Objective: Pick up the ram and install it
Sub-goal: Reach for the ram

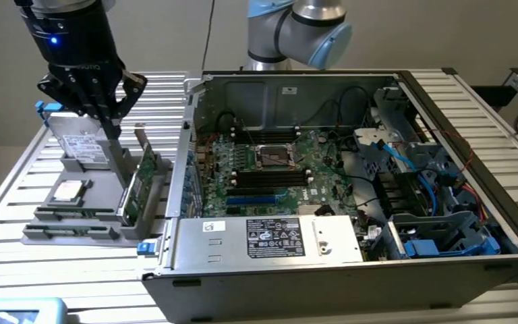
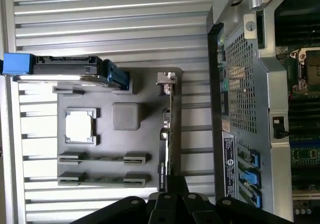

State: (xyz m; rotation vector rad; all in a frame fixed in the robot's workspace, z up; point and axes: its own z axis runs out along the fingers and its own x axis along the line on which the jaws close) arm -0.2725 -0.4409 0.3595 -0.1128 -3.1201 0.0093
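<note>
My gripper (image 1: 108, 125) is clenched shut, with nothing between the fingertips. The ram is in the grey holder tray (image 1: 38, 233), at the end away from the hard drive (image 1: 83, 145). The tray rests on the slatted table (image 1: 7, 196), at the exterior view's left of the open computer case (image 1: 331, 270). The processor chip (image 1: 68, 191) lies flat in the tray.
</note>
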